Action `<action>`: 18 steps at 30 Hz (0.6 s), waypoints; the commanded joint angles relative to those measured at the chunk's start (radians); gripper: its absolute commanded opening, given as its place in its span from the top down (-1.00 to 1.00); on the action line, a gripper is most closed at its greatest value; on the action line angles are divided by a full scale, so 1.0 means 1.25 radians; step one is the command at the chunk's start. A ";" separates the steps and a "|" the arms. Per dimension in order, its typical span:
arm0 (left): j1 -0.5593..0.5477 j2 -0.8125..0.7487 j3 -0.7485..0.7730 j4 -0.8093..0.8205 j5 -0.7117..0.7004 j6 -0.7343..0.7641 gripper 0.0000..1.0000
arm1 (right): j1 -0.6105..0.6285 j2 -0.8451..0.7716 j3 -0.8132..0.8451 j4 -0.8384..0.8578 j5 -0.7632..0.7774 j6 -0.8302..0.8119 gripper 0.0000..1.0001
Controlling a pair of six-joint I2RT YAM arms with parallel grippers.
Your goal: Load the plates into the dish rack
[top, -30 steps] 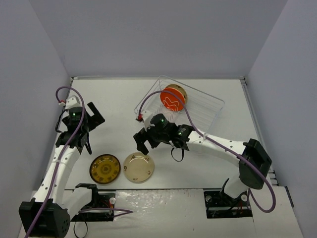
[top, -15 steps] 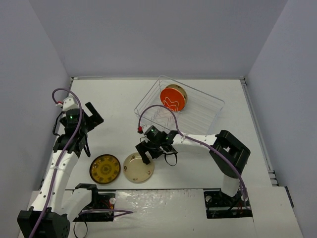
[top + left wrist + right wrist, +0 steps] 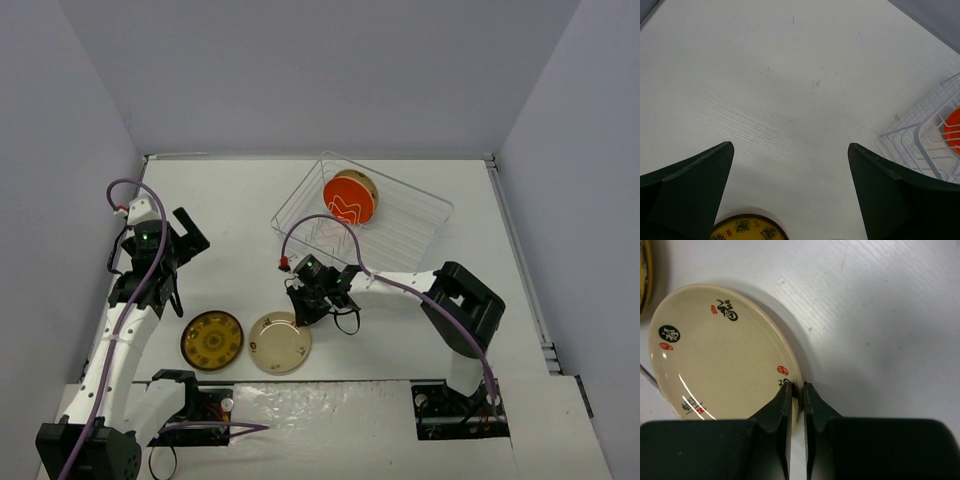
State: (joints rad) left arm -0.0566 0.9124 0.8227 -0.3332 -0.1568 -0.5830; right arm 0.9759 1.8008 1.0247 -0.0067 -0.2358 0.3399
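"So, where are the plates, seen from above?"

"Two lie on the white table (image 3: 230, 200) at its near edge, left of centre. A yellow plate (image 3: 212, 340) with a dark brown pattern is on the left. A cream plate (image 3: 280, 342) is just beside it on the right, and the two are close but not overlapping. Two more stand on edge in the dish rack (image 3: 425, 213), a clear wire basket at the far right of centre. The orange plate (image 3: 347, 200) with a pale squiggle faces the camera, and a pale plate (image 3: 368, 186) leans right behind it."

"And the arms?"

"The right gripper (image 3: 304, 312) reaches in from the right and is pinched on the far right rim of the cream plate. Its wrist camera shows this best: the two dark fingers (image 3: 779, 407) are nearly together, with the thin rim caught between them (small red and black marks dot the plate's face). Whether that rim is raised off the table, I cannot tell."

"What about the left side?"

"The left gripper (image 3: 190, 232) is held above the table's left side, well apart from any plate, with its fingers spread wide and nothing between them. Its own camera looks down at bare table, with the yellow plate's edge at the bottom and a corner of the rack at the right."
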 commanded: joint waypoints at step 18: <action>0.004 -0.005 0.008 0.033 -0.044 0.001 -0.94 | 0.000 -0.236 0.136 -0.152 0.340 -0.107 1.00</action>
State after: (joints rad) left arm -0.0566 0.9127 0.8223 -0.3336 -0.1856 -0.5835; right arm 0.9768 1.6444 1.1112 -0.1778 -0.0325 0.2815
